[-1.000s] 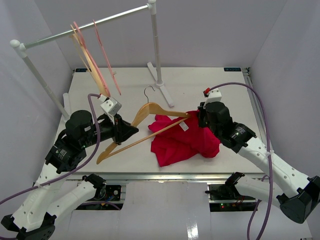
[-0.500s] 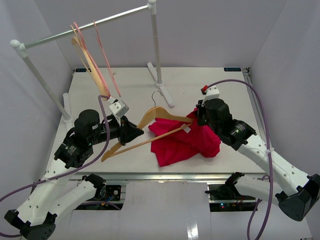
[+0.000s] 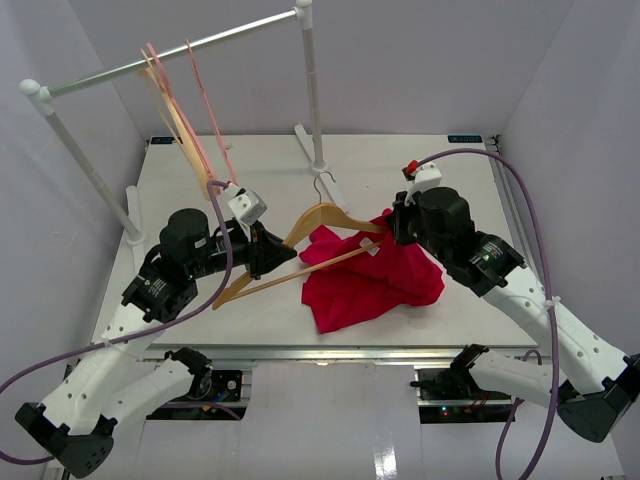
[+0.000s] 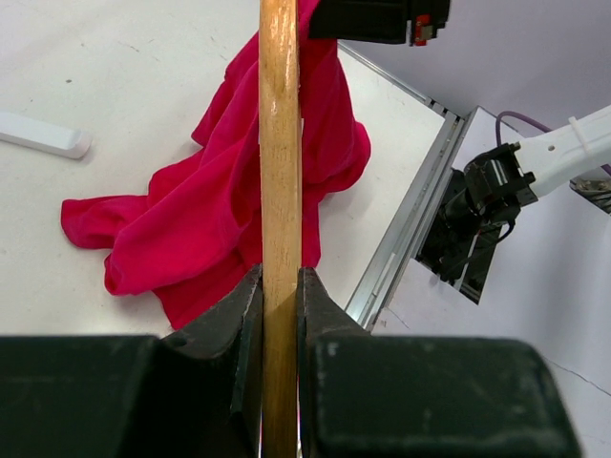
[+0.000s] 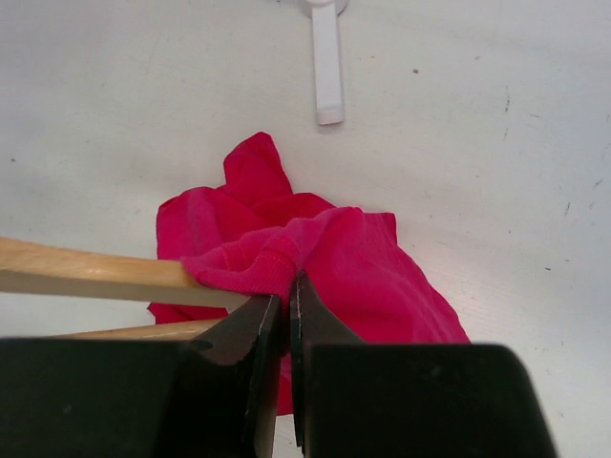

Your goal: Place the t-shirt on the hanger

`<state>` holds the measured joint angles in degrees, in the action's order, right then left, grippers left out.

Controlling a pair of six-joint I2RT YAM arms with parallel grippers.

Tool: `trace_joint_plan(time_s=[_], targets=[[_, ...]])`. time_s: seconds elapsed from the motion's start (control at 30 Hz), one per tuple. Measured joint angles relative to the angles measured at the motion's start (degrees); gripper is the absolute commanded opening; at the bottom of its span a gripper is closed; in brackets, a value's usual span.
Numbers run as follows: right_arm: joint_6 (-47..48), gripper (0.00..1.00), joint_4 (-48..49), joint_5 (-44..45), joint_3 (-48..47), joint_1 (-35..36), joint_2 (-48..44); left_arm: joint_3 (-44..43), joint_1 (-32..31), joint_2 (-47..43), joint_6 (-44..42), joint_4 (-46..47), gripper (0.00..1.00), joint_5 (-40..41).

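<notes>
The left hand [image 4: 280,286] is clamped on one straight limb of the light brown, triangular wooden hanger [image 3: 330,214]. Its black fingers [image 4: 239,315] press the smooth, grained wood from both sides, with only the width of the limb between them. The hanger is tilted, with its silver metal hook [image 3: 322,185] pointing away from the arms and its far end reaching into the cloth.

The right hand [image 5: 286,298] is pinched nearly shut on a raised fold of the bright red short-sleeved cloth t-shirt [image 3: 370,285]. The fold is a knit edge with a fine ribbed texture, and it lies over the end of the hanger's upper limb [image 5: 86,271].

Most of the t-shirt lies in a soft, rumpled heap on the white bench [image 3: 260,170], between the two arms. Only the gripped edge is lifted up to the hanger.
</notes>
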<state>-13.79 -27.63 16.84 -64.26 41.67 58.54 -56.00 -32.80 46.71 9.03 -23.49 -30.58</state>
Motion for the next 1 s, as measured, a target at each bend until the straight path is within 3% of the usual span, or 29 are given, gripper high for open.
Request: trace_joint_plan(time_s=[0.3, 0.57, 1.0], targets=[[1.14, 0.08, -2.48, -4.34, -3.6, -0.06, 0.84, 0.14, 0.0, 2.89, -1.7, 4.6, 0.0, -0.14], [2.82, 0.08, -3.11, -8.16, -10.54, -0.09, 5.64, 6.58, 0.0, 2.06, -1.39, 15.08, 0.0, -2.07], [0.71, 0.08, -1.06, -16.24, -11.07, -0.07, 5.61, 15.57, -0.62, 6.31, 3.05, 32.0, 0.0, -3.36]])
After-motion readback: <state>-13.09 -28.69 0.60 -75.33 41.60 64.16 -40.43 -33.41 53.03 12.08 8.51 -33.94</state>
